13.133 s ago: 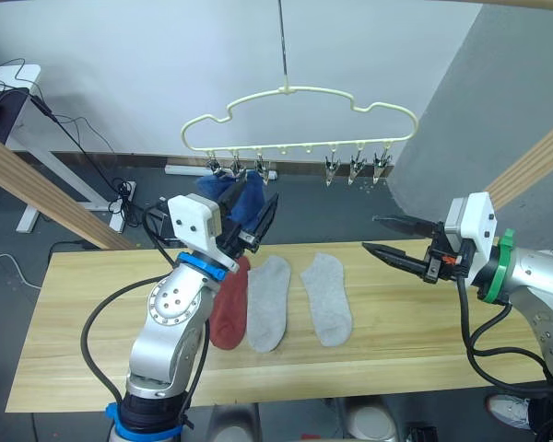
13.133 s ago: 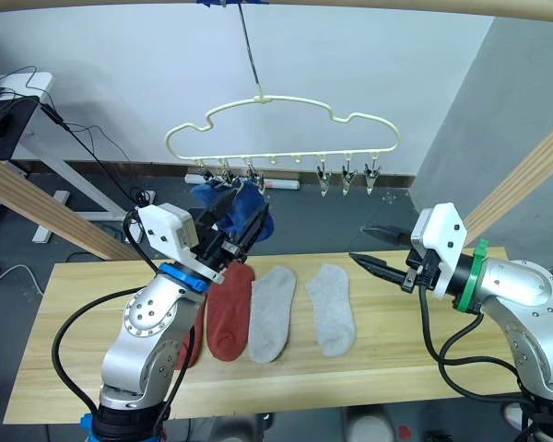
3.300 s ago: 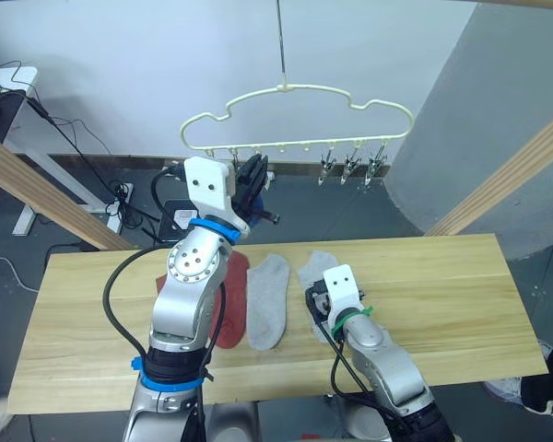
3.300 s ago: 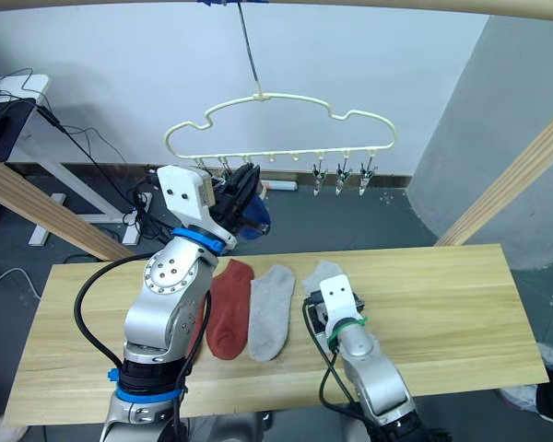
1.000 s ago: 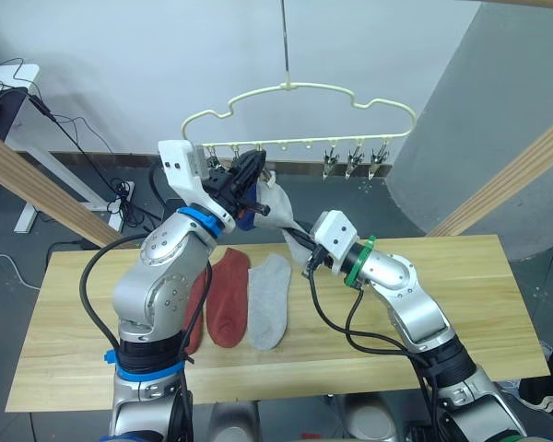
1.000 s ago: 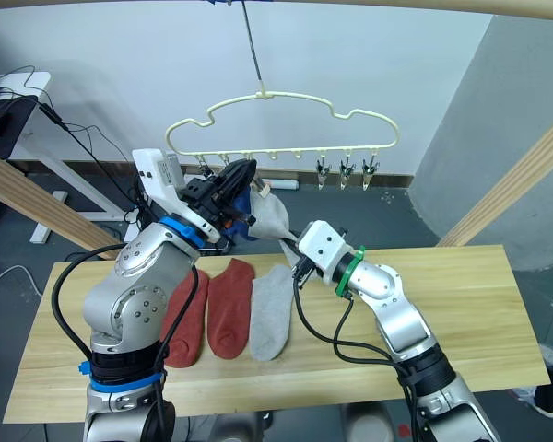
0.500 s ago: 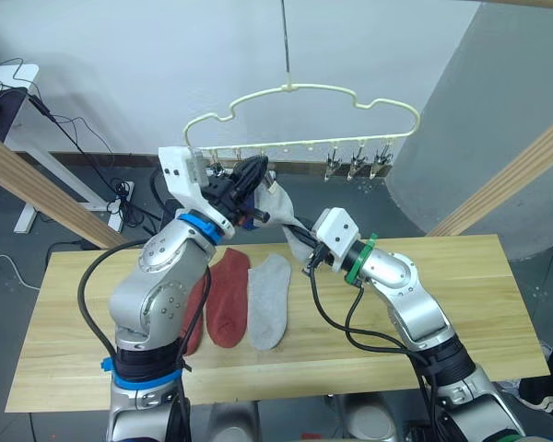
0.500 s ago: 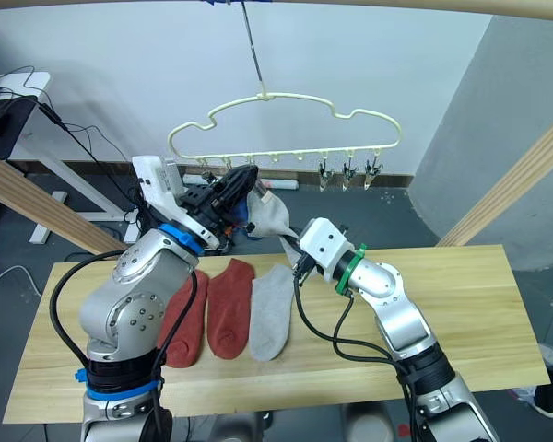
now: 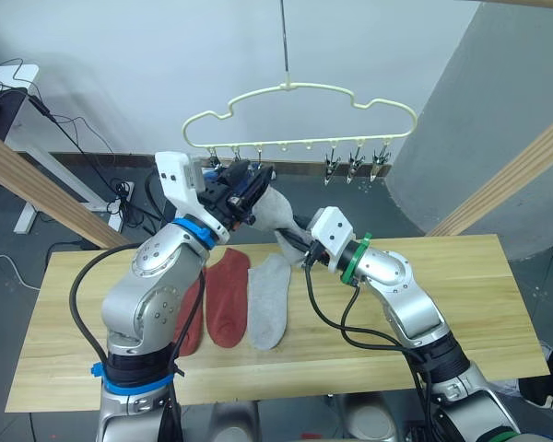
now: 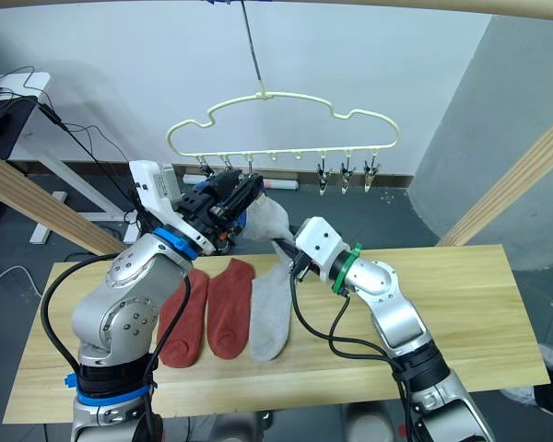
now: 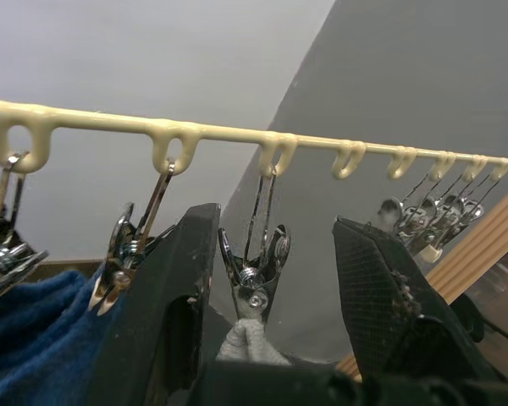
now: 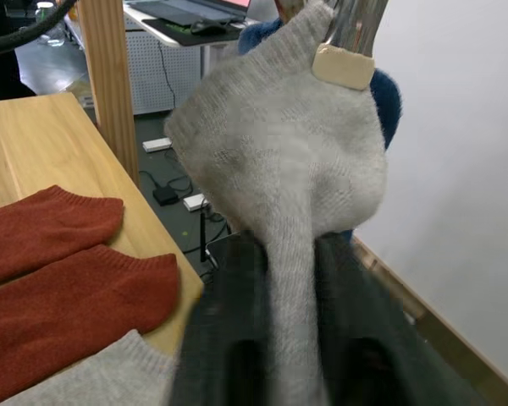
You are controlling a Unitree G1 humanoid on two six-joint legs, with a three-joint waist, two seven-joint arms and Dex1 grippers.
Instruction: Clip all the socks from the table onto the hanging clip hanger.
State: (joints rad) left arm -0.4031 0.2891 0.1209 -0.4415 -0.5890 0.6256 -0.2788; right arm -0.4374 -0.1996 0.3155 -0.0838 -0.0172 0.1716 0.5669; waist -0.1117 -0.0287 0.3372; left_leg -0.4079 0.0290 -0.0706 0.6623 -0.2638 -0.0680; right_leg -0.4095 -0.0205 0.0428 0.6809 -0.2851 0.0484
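Upper centre of the frame, my right pincer [image 10: 290, 255] pinches the grey sock [image 10: 269, 219] below the hanger [image 10: 286, 124]; left pincer [image 11: 275, 279] spread around its clip [image 11: 254, 262], seemingly biting already. I'd tug gently before releasing.

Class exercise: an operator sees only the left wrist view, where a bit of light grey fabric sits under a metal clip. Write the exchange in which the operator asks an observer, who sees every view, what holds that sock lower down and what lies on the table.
Operator: What holds the sock below this metal clip?
Observer: The right end effector is shut on the hanging light grey fabric ankle sock, lower down its length.
Operator: And what is left on the table?
Observer: Two rust-red fabric ankle socks and a second light grey ankle sock lie side by side on the long light wooden plank table.
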